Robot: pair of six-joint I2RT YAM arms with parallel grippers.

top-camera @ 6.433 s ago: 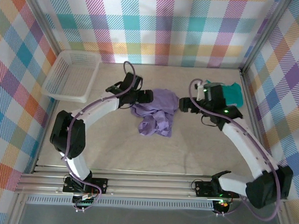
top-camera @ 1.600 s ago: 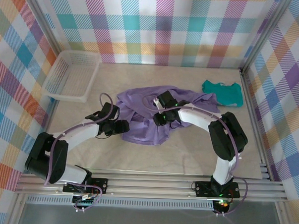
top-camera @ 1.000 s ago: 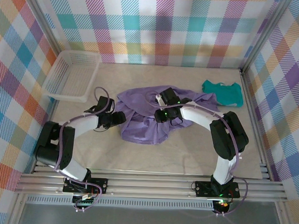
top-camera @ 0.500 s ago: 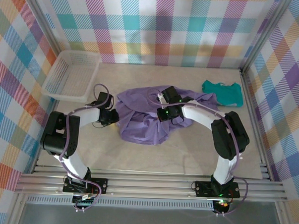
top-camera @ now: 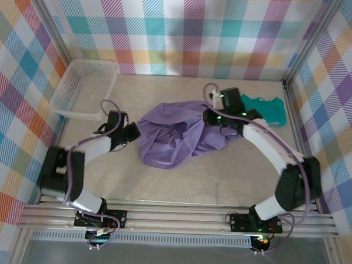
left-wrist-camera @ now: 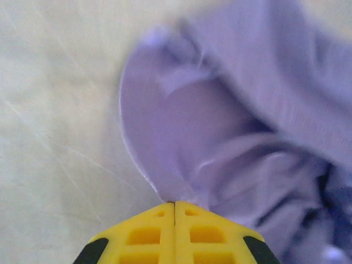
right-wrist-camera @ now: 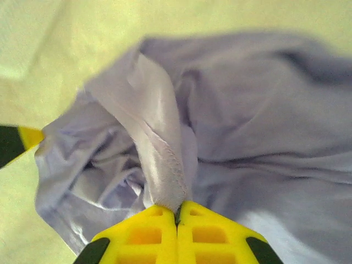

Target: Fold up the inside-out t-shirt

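inside-out t-shirt [top-camera: 170, 140] bunched at the middle of the table [top-camera: 162, 187]
your left gripper [left-wrist-camera: 175, 204] pinches its left edge, your right gripper [right-wrist-camera: 177, 209] a seamed fold at the far side; draw them apart evenly and slowly so the cloth spreads without slipping.

- inside-out t-shirt [top-camera: 176, 138]: plain lavender-purple
- folded garment [top-camera: 264, 109]: teal-green
- basket [top-camera: 77, 112]: white mesh
- table [top-camera: 179, 185]: pale cream, faintly veined
- walls [top-camera: 186, 27]: plaid of pink, teal, orange, purple, yellow
- left gripper [left-wrist-camera: 175, 204], right gripper [right-wrist-camera: 177, 208]: yellow fingers, black-edged
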